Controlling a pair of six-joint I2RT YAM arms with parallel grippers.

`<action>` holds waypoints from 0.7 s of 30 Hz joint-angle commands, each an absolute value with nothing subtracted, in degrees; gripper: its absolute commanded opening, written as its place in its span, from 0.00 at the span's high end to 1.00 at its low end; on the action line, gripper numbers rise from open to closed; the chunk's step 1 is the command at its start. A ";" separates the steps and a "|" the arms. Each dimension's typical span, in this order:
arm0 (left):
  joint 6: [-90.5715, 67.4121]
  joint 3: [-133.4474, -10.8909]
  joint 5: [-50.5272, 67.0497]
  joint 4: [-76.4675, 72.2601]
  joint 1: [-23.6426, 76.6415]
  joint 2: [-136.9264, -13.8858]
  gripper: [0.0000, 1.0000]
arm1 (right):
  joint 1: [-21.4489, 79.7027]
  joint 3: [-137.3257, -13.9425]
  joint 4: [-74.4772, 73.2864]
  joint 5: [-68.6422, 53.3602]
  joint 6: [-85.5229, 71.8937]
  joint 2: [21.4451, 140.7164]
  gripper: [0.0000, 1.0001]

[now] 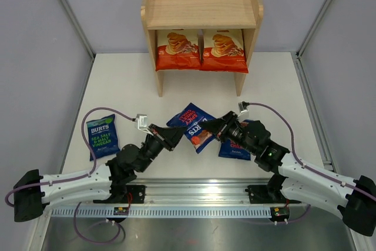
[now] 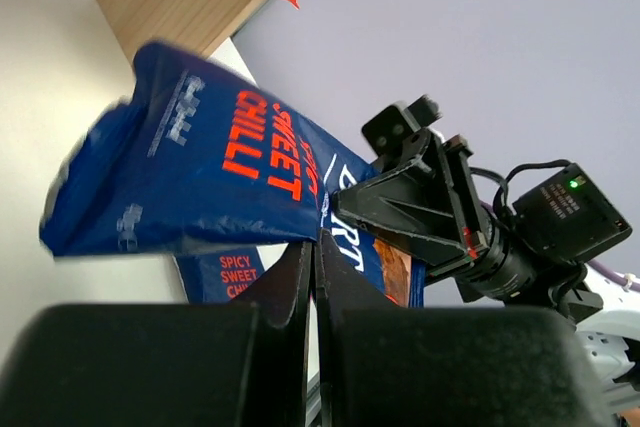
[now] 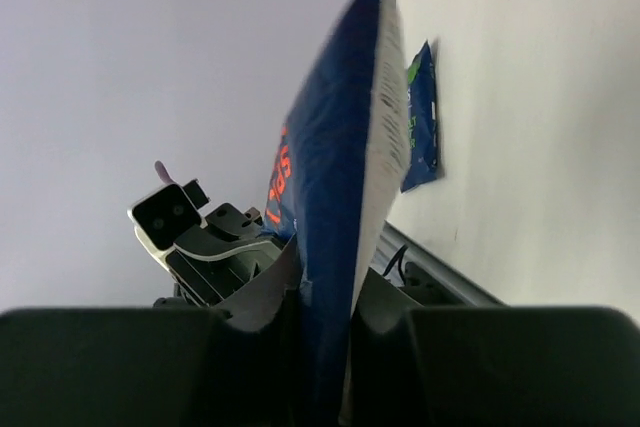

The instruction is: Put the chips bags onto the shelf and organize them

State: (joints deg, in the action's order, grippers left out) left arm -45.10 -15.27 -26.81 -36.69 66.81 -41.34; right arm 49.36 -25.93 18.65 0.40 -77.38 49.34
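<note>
A dark blue Burts Spicy Sweet Chilli bag hangs above the table between both grippers. My left gripper is shut on its left edge; in the left wrist view the fingertips pinch the bag. My right gripper is shut on its right edge, with the bag between the fingers. A second dark blue bag lies flat under the right arm. The blue-green Sea Salt & Malt Vinegar bag lies at the left. Two cassava bags stand on the lower tier of the wooden shelf.
The shelf's top tier holds nothing. Grey walls close in the table on both sides. A metal rail with the arm bases runs along the near edge. The right gripper shows close in the left wrist view.
</note>
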 commanded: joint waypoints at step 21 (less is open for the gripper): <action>-49.04 -25.19 -46.58 15.59 67.24 -27.75 0.09 | 34.90 -58.34 10.38 -9.22 -59.51 56.59 0.88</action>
